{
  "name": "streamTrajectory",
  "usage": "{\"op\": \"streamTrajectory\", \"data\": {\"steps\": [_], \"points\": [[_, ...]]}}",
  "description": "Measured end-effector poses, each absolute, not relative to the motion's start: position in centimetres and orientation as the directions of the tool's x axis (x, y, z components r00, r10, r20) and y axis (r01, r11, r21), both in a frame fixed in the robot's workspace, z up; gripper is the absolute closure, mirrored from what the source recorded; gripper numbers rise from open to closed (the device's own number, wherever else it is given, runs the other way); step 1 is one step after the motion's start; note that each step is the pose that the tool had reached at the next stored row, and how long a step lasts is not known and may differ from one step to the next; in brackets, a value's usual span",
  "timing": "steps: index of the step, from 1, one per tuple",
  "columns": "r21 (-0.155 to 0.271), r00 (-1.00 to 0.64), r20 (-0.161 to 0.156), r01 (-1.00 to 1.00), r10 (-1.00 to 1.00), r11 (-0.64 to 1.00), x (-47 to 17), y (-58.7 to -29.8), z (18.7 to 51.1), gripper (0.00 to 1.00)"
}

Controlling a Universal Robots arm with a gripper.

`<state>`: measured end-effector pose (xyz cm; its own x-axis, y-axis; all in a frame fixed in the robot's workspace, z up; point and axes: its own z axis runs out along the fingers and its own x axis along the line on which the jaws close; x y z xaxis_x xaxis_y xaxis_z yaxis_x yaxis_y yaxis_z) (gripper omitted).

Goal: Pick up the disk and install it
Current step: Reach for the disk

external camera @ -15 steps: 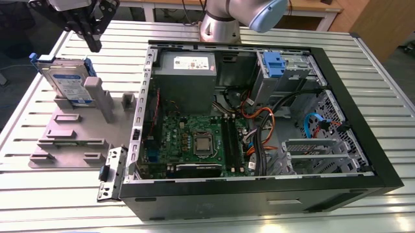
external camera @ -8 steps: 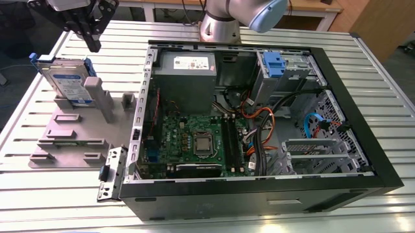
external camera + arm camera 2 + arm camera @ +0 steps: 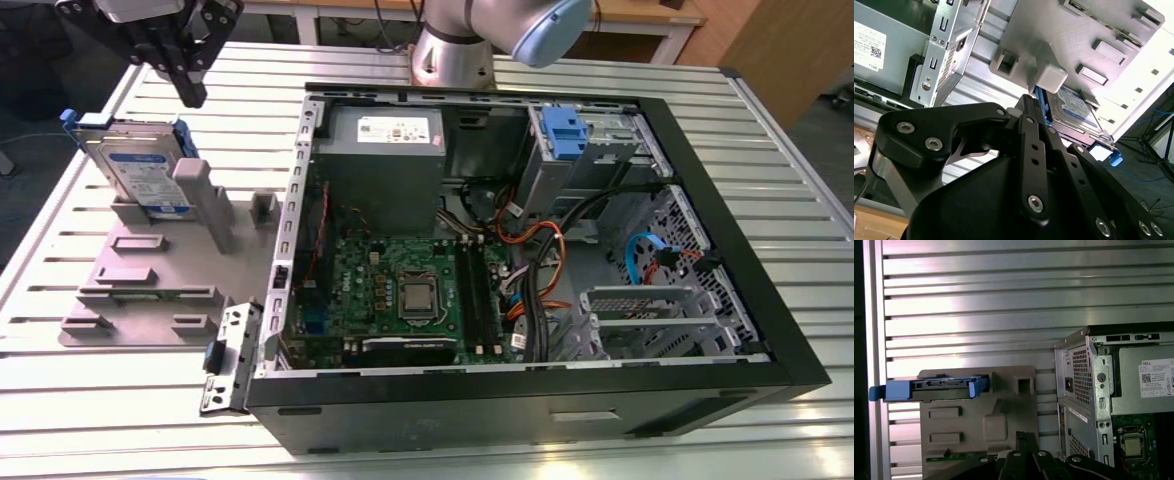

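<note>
The disk (image 3: 144, 168), silver-grey with a white-and-blue label and a blue bracket, stands on edge in the grey holder stand (image 3: 140, 290) at the exterior view's left. My gripper (image 3: 195, 97) hangs just above and beyond its top edge, apart from it, with its black fingers shut together and nothing between them. In the first wrist view the disk (image 3: 929, 388) appears edge-on at the far end of the stand (image 3: 1004, 410), with my gripper's fingers at the stand's right edge. In the second wrist view the disk (image 3: 1074, 107) lies past my gripper (image 3: 1029, 98).
An open computer case (image 3: 787, 330) lies on the slatted metal table (image 3: 107, 420), to the right of the stand in the exterior view. Inside are a motherboard (image 3: 400, 290), a power supply (image 3: 384, 150) and a grey drive cage with a blue-handled carrier (image 3: 561, 130). The arm's base (image 3: 454, 55) stands behind the case.
</note>
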<state>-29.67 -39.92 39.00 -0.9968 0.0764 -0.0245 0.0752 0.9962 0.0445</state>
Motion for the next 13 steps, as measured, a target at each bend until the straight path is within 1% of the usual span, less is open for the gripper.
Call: {"op": "streamTrajectory", "data": {"steps": [13], "points": [[0.045,-0.997,-0.025,0.075,0.076,0.996,-31.4,-39.9,39.0,0.89]]}}
